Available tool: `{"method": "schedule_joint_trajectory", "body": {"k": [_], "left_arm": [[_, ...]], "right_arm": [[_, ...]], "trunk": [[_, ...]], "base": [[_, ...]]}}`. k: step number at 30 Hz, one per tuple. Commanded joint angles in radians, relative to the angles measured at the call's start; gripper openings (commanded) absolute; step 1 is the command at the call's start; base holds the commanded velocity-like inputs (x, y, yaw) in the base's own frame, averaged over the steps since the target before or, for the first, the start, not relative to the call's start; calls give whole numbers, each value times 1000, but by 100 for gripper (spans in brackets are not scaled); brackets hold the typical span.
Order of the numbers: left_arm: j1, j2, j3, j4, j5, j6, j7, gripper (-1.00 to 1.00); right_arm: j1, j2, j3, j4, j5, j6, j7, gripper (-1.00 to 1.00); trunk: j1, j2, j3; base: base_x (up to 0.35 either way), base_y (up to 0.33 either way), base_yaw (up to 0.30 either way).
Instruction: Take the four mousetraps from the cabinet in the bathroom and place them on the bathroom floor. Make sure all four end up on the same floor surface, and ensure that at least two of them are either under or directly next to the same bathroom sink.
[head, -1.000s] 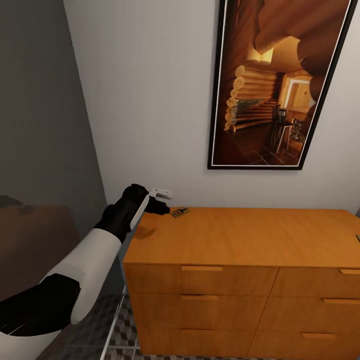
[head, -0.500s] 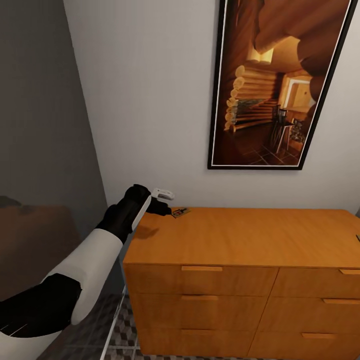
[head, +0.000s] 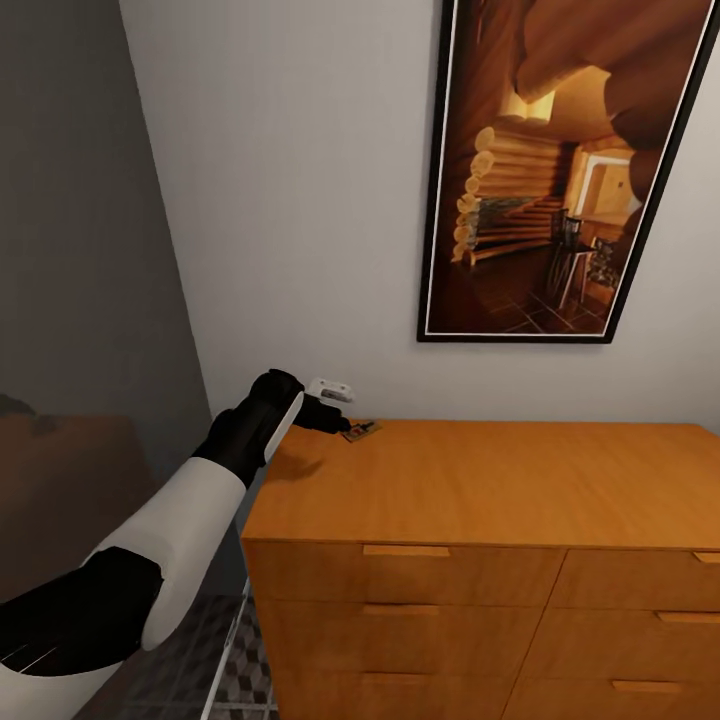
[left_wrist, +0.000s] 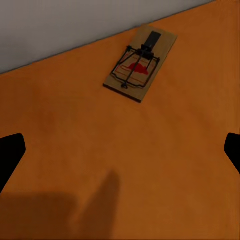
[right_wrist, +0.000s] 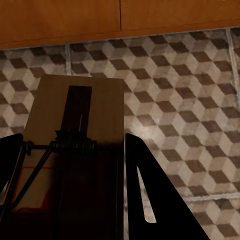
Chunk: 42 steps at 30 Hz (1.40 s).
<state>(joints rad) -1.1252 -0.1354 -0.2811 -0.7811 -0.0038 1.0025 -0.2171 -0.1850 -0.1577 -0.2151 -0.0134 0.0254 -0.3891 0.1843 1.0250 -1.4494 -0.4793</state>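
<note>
The left end effector (head: 338, 410) hovers over the far left corner of the cabinet (head: 480, 480) top, its fingers spread wide. One mousetrap (head: 360, 431) lies flat on that top just to its right, close to the white wall (head: 300, 200). In the left wrist view this mousetrap (left_wrist: 141, 63) sits at an angle ahead of the open fingers and apart from them, not yet between them.

The right end effector (right_wrist: 67, 190) is low over the bathroom floor (right_wrist: 180, 90), pinching a second mousetrap (right_wrist: 70, 135) between its fingers, with the cabinet's base beyond.

To take the far trap cleanly, I would move the left end effector further toward the wall until the board sits centred between the fingers, turn the wrist so the fingers meet the board's long edges, then lower until they straddle it. The board is thin and flat, so closing too high would probably miss it.
</note>
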Motion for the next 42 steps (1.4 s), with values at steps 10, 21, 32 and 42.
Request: {"method": "schedule_joint_trajectory", "body": {"k": [10, 21, 32, 42], "left_arm": [[-1, 0, -3, 12, -1, 4, -7, 100], [-1, 0, -50, 43, -1, -10, -36, 100], [-1, -1, -55, 43, -1, -12, -37, 100], [-1, -1, -55, 43, -1, -12, -38, 100]], "right_arm": [[-1, 0, -8, 1, -1, -2, 9, -100], [-1, 0, -8, 1, -1, -2, 9, -100], [-1, 0, -8, 1, -1, -2, 10, -100], [9, 13, -8, 2, -1, 49, 10, -100]], "trunk": [[0, -1, -1], [0, -1, -1], [0, -1, -1], [0, -1, -1]], "base": [[4, 0, 0], [0, 0, 0], [18, 0, 0], [132, 0, 0]]}}
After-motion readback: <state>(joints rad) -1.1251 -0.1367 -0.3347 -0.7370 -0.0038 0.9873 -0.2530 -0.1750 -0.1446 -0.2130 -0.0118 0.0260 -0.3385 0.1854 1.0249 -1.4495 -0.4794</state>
